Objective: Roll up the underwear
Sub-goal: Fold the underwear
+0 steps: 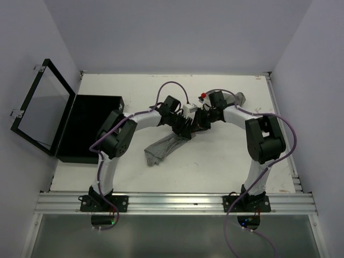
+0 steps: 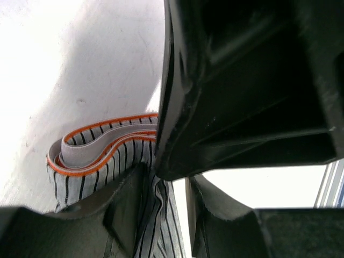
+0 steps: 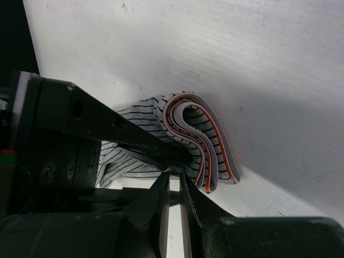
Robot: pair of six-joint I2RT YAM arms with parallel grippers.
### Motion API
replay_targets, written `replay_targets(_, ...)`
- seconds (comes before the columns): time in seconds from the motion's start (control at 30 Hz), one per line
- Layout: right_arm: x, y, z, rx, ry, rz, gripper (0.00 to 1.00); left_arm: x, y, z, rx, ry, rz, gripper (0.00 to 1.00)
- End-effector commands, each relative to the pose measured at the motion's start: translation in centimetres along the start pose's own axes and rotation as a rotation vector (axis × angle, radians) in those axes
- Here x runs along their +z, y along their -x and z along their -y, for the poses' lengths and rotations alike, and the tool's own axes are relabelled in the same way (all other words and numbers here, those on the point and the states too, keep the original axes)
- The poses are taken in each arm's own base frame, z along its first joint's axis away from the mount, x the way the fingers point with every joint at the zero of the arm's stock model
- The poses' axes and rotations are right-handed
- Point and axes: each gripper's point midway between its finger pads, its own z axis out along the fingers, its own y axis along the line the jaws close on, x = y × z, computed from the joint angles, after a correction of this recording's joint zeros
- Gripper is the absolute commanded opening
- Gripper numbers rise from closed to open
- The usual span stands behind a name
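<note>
From above, the left gripper (image 1: 183, 128) and the right gripper (image 1: 202, 120) meet nose to nose a little on the far side of the white worktop's (image 1: 226, 166) middle. A single striped grey pair of underwear (image 1: 161, 149) runs from under them toward the near left corner, lying mostly flat. A black box (image 1: 88, 126) sits against the left edge with its lid (image 1: 43, 107) swung open. The jaws themselves are too small to read here.

The left wrist camera shows the garment's orange-edged waistband (image 2: 86, 153) curled back on itself in a loose loop. The left jaws stand partway apart with striped cloth running down between them. I cannot tell whether that cloth is actually pinched, since a sliver of bright worktop shows beside it.

From the right wrist camera, the waistband end is doubled into a few soft layers resting on the worktop. The right jaws are only a thin slit apart, their tips right at the fold. Whether they nip its edge is hidden.

The roll looks barely begun, perhaps one loose turn at the waistband end. The long flat stretch of the garment is not yet wound up.
</note>
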Motion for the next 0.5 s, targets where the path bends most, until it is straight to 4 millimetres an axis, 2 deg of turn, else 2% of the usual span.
replay_targets(0.0,0.6,-1.9,0.2,0.012,-0.019,-0.095,0.17,0.6,-2.1,-2.0,0.003,0.081,-0.048,0.42)
replay_targets(0.13,1.7,-2.8,2.7,-0.002,-0.095,-0.136,0.13,0.5,-2.1,-2.0,0.001,0.083,-0.049,0.42)
replay_targets(0.3,2.6,-1.8,5.0,-0.028,-0.173,-0.091,0.12,-0.4,-1.7,-1.4,0.052,0.083,-0.042,0.44)
replay_targets(0.33,2.8,-1.9,5.1,-0.026,-0.174,-0.097,0.12,-0.8,-2.0,-1.3,0.07,0.085,-0.054,0.44)
replay_targets(0.37,3.0,-2.0,5.3,-0.023,-0.18,-0.098,0.11,-1.7,-1.2,-0.7,0.097,0.087,-0.037,0.44)
replay_targets(0.47,3.0,-2.3,5.9,-0.017,-0.194,-0.103,0.11,-3.9,-0.8,0.3,0.178,0.106,-0.039,0.44)
